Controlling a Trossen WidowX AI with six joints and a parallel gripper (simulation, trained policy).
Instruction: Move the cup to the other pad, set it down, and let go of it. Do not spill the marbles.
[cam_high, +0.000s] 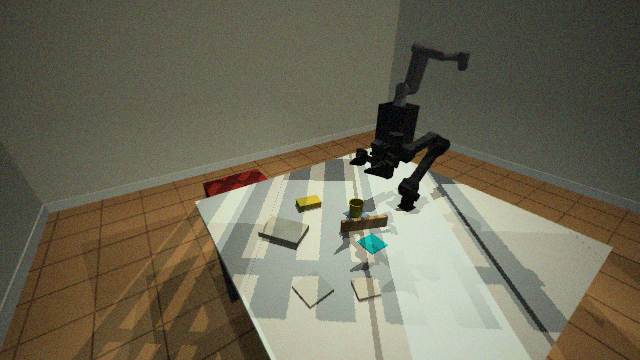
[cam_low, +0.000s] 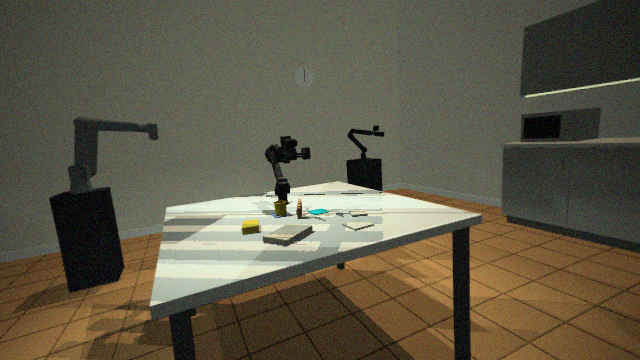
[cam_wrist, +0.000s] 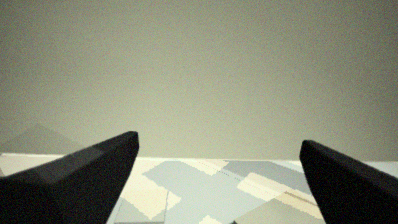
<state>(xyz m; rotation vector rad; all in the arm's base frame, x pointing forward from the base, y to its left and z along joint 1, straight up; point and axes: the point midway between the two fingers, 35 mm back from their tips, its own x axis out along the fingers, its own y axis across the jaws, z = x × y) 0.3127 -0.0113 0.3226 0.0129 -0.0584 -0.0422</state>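
Note:
The yellow cup (cam_high: 356, 208) (cam_low: 280, 209) stands upright on the blue pad (cam_high: 348, 214), behind the brown wooden barrier (cam_high: 364, 223) (cam_low: 299, 209) in the top view. The cyan pad (cam_high: 372, 243) (cam_low: 318, 212) lies bare on the other side of the barrier. Marbles cannot be made out inside the cup. My gripper (cam_high: 369, 164) (cam_wrist: 218, 144) is open and empty, raised above the table and well away from the cup. The wrist view shows wall and table between the widely spread fingers, with no cup.
A yellow block (cam_high: 308, 202) (cam_low: 250, 226) and a thick grey slab (cam_high: 284, 231) (cam_low: 288, 234) lie to the cup's left in the top view. Two thin pale tiles (cam_high: 312, 291) (cam_high: 366, 289) lie nearer the front. The table (cam_high: 450, 300) has strong striped shadows.

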